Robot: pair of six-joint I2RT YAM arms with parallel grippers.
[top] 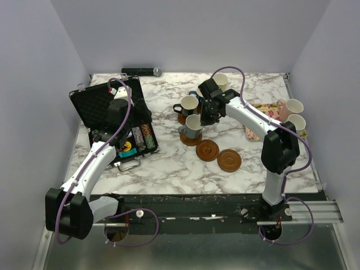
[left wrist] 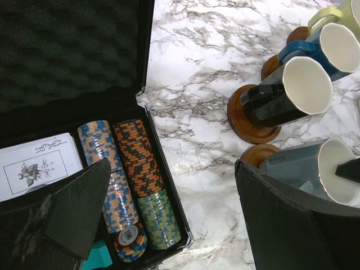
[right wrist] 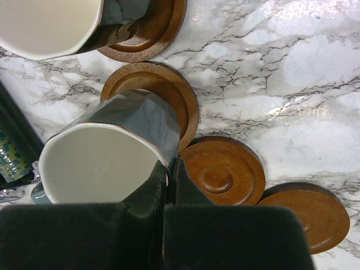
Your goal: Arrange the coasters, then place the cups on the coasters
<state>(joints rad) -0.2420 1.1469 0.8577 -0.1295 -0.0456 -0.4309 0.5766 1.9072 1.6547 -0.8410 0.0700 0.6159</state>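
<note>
My right gripper is shut on the rim of the grey cup, one finger inside and one outside. That cup stands over a coaster. Beside it, the black cup sits on its own coaster. The dark blue cup and the yellow-green cup also rest on coasters farther back. Two bare coasters lie in front. The pink cup and the light blue cup stand at the right. My left gripper hangs open over the poker case, holding nothing.
An open black poker case with rows of chips takes up the left of the table. A floral tray lies at the right under the two cups. A dark bar lies along the back edge.
</note>
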